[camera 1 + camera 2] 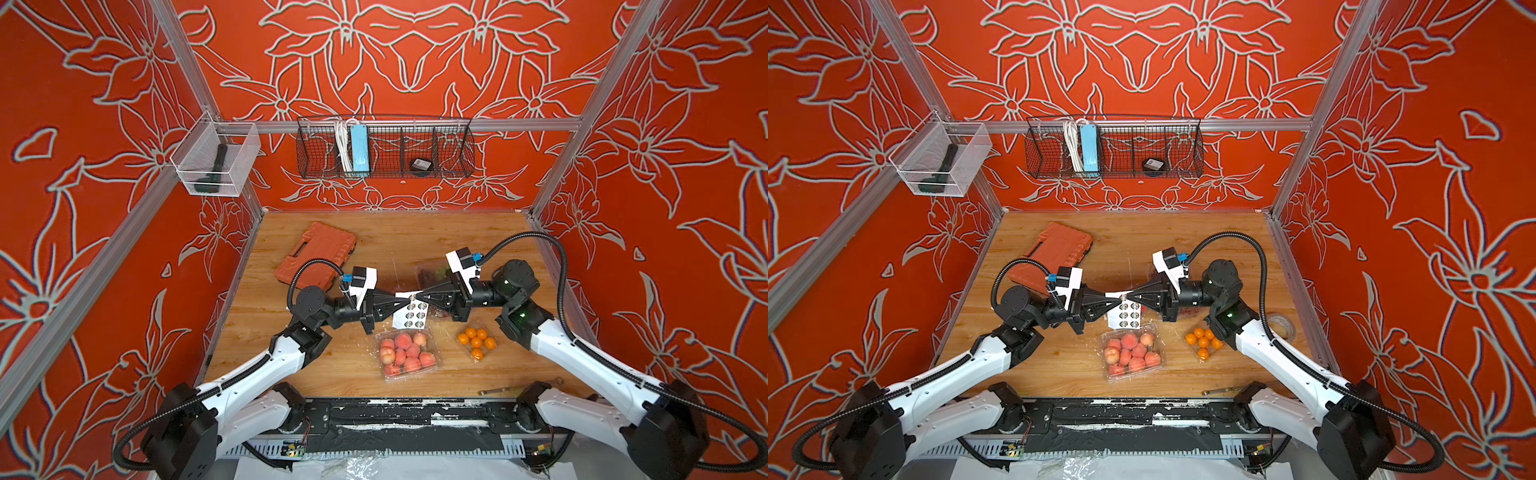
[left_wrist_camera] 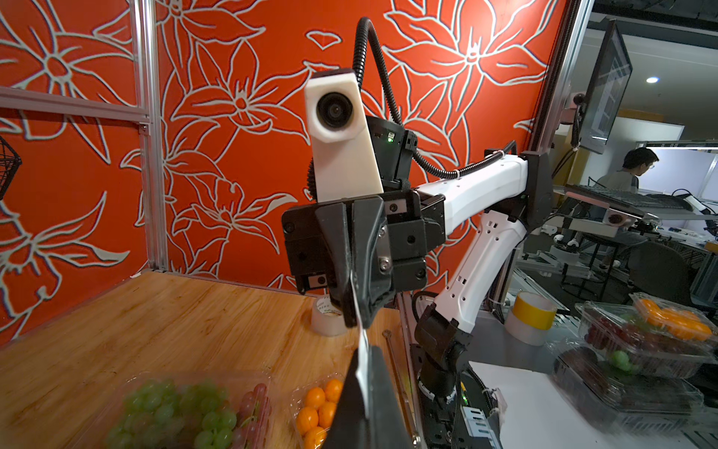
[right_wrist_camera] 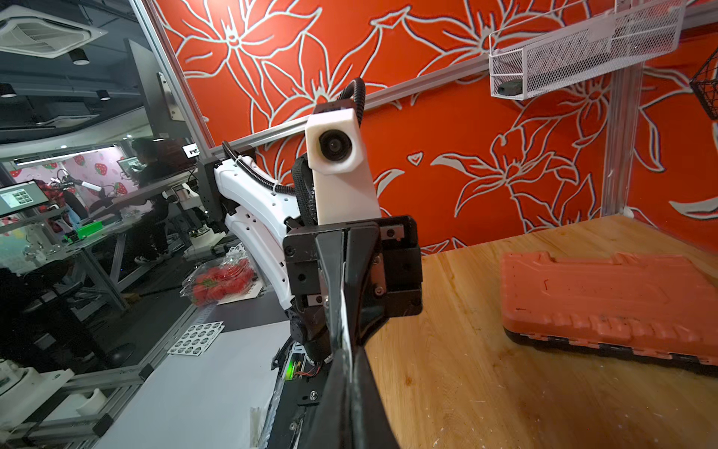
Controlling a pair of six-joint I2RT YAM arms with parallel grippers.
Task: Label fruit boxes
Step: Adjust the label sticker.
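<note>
Peach box [image 1: 409, 353] at lower centre is looking light, slick and crushable, rim being safest hold; left fingers [image 1: 384, 299] and right fingers [image 1: 434, 291] are pinching sticker sheet [image 1: 409, 314].

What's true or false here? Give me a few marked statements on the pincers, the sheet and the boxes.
1. The left pincer and the right pincer both pinch the sticker sheet. True.
2. The sticker sheet lies flat on the table. False: it is held up above the table between the two pincers.
3. The orange box sits on the right arm's side of the peach box. True.
4. The tool case is open. False: it lies shut on the table.
</note>
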